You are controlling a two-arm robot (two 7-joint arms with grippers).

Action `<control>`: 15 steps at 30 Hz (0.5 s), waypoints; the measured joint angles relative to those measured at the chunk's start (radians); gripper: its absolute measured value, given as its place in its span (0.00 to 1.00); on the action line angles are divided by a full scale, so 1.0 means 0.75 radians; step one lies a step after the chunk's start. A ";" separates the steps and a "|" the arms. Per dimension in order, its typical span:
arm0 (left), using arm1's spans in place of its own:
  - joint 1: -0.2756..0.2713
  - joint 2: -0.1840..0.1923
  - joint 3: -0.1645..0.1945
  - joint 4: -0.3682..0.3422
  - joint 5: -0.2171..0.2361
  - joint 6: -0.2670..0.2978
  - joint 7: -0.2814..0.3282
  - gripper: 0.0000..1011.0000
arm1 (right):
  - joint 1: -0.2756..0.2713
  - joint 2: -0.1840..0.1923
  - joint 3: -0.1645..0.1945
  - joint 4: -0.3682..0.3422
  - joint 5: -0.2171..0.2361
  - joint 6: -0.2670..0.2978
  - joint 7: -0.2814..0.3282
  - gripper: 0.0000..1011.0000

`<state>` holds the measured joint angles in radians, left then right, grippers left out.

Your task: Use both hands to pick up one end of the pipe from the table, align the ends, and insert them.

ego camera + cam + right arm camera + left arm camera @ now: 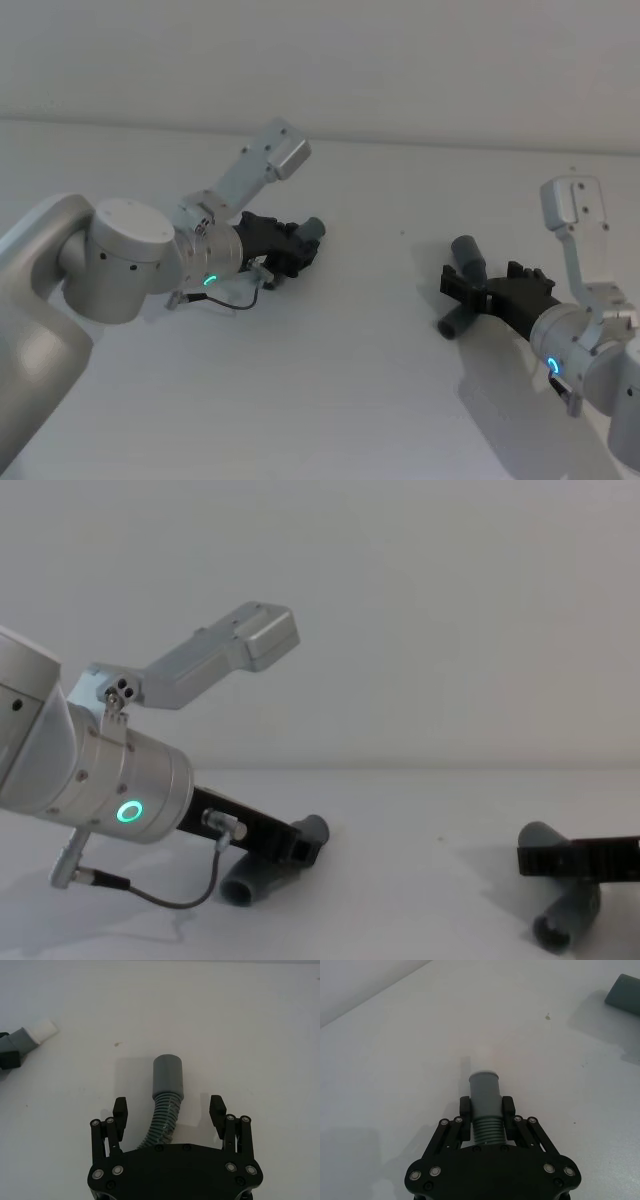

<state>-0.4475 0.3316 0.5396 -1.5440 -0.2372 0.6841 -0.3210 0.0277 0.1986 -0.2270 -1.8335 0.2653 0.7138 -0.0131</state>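
My left gripper is shut on the gently curved pipe piece, its fingers pressed to both sides just above the ribbed section. That piece's white tip points toward the right arm. It stays low over the white table. The elbow piece lies on the table at the right, round grey mouth facing away from the wrist. My right gripper is open and straddles its ribbed neck, with both fingers clear of it. In the chest view the elbow sits under the right gripper.
A pale grey wall runs behind the table. Bare table surface separates the two pipe pieces. A black cable loops under the left wrist.
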 joint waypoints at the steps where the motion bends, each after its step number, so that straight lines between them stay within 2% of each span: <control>1: 0.000 0.000 0.000 0.000 0.000 0.000 0.000 0.36 | 0.000 -0.001 0.000 0.001 -0.001 0.001 0.000 0.99; 15: 0.000 0.000 0.000 0.000 0.000 0.000 0.000 0.36 | -0.003 -0.010 0.003 0.008 -0.013 0.005 -0.003 0.99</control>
<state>-0.4475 0.3316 0.5396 -1.5440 -0.2373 0.6841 -0.3210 0.0255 0.1913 -0.2246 -1.8273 0.2553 0.7179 -0.0150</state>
